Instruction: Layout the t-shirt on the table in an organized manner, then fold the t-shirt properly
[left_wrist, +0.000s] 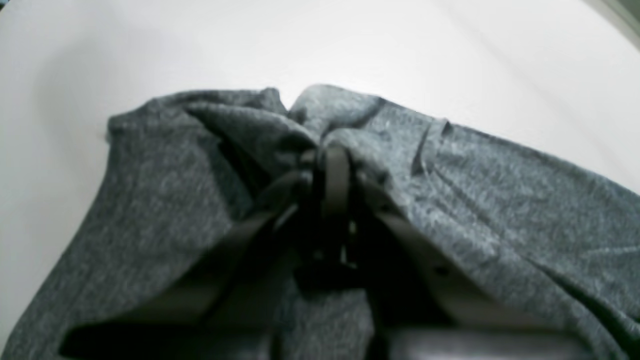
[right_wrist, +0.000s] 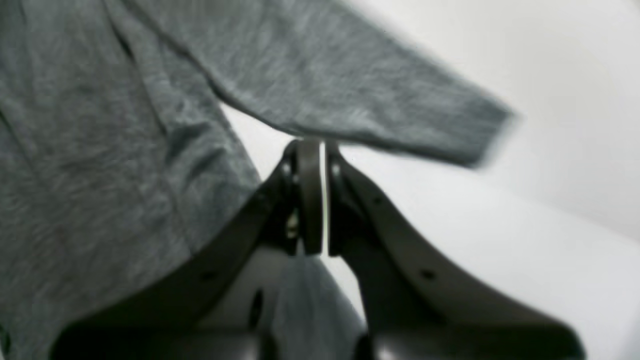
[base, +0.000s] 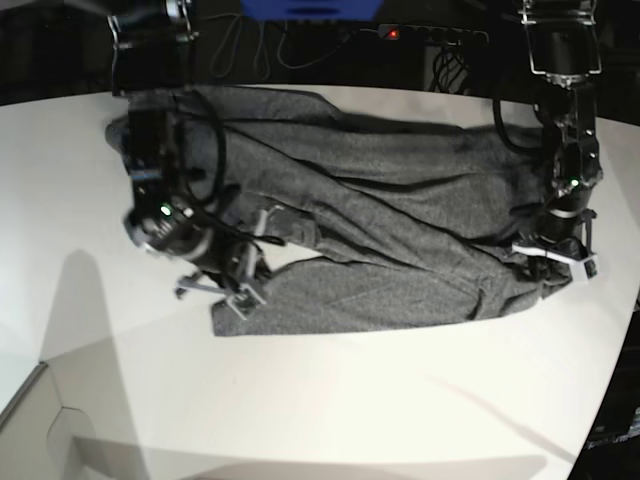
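The dark grey t-shirt (base: 400, 200) lies spread across the white table (base: 350, 400), with one long sleeve (base: 380, 300) running along its near side. In the base view my left gripper (base: 553, 262) sits at the shirt's right end. The left wrist view shows this gripper (left_wrist: 332, 160) shut on a bunched fold of the shirt (left_wrist: 475, 200). My right gripper (base: 245, 285) is at the shirt's left end. Its jaws (right_wrist: 312, 147) are shut, tips in line with the lower edge of the sleeve (right_wrist: 350, 85). Whether they touch or pinch that edge is unclear.
Behind the table's far edge lie dark cables and a power strip (base: 430, 35). The table's curved edge (base: 620, 330) passes close to my left arm on the right. Bare white tabletop (right_wrist: 500, 225) stretches in front of the shirt.
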